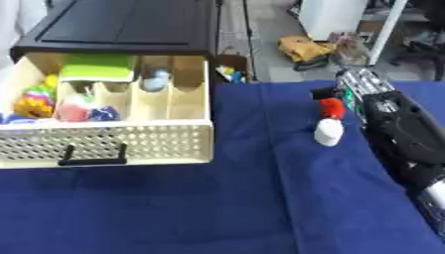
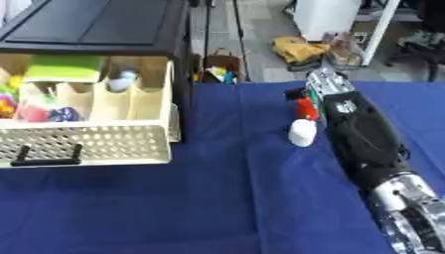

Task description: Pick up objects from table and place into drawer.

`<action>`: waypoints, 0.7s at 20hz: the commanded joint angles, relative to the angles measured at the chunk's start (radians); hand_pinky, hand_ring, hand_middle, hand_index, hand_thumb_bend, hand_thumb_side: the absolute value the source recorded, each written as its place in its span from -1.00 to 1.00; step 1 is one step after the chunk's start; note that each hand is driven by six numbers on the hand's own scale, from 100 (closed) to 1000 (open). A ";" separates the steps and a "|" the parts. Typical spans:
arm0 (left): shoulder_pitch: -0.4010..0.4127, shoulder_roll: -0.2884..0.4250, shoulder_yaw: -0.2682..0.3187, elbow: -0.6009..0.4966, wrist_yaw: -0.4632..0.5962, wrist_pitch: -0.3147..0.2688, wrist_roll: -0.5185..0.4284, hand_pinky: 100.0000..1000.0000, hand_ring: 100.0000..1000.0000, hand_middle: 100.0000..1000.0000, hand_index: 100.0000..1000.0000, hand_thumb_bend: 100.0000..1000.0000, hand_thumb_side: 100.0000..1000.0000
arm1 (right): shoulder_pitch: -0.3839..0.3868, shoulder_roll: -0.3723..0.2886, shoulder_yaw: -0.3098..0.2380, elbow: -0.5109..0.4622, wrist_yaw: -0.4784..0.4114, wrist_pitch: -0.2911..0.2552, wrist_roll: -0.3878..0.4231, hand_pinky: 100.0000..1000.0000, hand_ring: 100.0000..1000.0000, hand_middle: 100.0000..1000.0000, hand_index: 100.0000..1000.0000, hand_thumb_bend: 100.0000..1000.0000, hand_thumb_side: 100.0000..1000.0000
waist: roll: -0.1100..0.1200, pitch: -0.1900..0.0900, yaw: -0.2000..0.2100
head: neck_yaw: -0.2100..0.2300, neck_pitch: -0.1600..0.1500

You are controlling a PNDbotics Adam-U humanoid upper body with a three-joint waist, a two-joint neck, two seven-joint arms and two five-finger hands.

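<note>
A: Okay, task thing first; white-and-red object sits right of frame centre on the blue tablecloth; white rounded body low, red part on top; can't make out what it is.

B: Held?

A: Right hand is right at it, coming in from the right edge along a long black forearm; fingers are by the red top; curled round it or only touching, cannot tell; fingers apart or together, cannot tell either.

B: Left hand?

A: Doesn't show in either view.

B: Drawer?

A: Cream drawer pulled open at the left of frame, perforated front, black handle; it comes out of a black cabinet in the upper left; well apart from the object.

B: Contents?

A: Dividers inside; green flat thing at the back; pale blue rounded item in a middle compartment; yellow, pink and dark blue bits at the left side; can't tell them apart further.

B: Background?

A: Floor beyond the table; yellow bundle in the upper right.
</note>
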 commanded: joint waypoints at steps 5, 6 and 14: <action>-0.007 0.007 -0.004 -0.013 -0.006 -0.003 -0.008 -0.37 -0.02 0.21 0.59 0.03 1.00 | -0.019 -0.029 -0.019 0.002 0.019 0.062 -0.021 -0.13 0.43 0.08 0.48 -0.50 1.00 | 0.006 -0.008 0.009 | -0.012 -0.021; -0.006 0.006 -0.004 -0.013 -0.007 -0.004 -0.009 -0.37 -0.02 0.21 0.59 0.03 1.00 | -0.021 -0.033 -0.022 0.003 0.027 0.072 -0.023 -0.14 0.43 0.08 0.48 -0.50 1.00 | 0.007 -0.006 0.009 | -0.012 -0.021; -0.004 0.002 -0.006 -0.013 -0.011 -0.006 -0.011 -0.38 -0.02 0.21 0.59 0.03 1.00 | -0.029 -0.042 -0.043 0.006 0.057 0.110 -0.013 -0.15 0.42 0.07 0.47 -0.49 1.00 | 0.009 0.002 0.011 | -0.017 -0.026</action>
